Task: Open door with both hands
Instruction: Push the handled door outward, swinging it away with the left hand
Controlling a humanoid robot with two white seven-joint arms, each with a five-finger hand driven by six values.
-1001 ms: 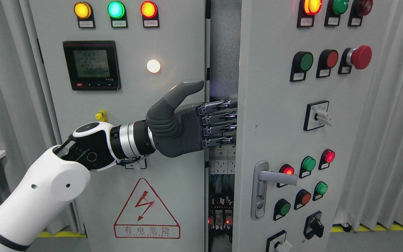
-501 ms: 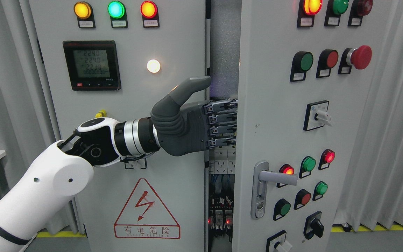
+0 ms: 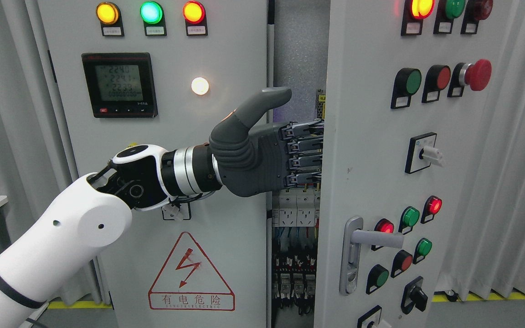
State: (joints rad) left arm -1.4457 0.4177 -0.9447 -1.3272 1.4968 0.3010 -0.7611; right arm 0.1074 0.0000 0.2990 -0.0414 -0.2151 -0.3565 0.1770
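The left hand (image 3: 262,155) reaches across the gap between the two cabinet doors, its four fingers (image 3: 306,157) hooked around the inner edge of the right door (image 3: 362,150), thumb raised above and free. That door stands partly open (breakers (image 3: 295,212) and wiring show inside); its lever handle (image 3: 376,238) sits untouched near the lower edge. The left door (image 3: 226,54) is closed.

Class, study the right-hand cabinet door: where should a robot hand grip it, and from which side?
Grip the right door by its exposed left edge, coming from the left through the gap. It stands ajar, so fingers can hook behind that edge, where the left hand reaches.
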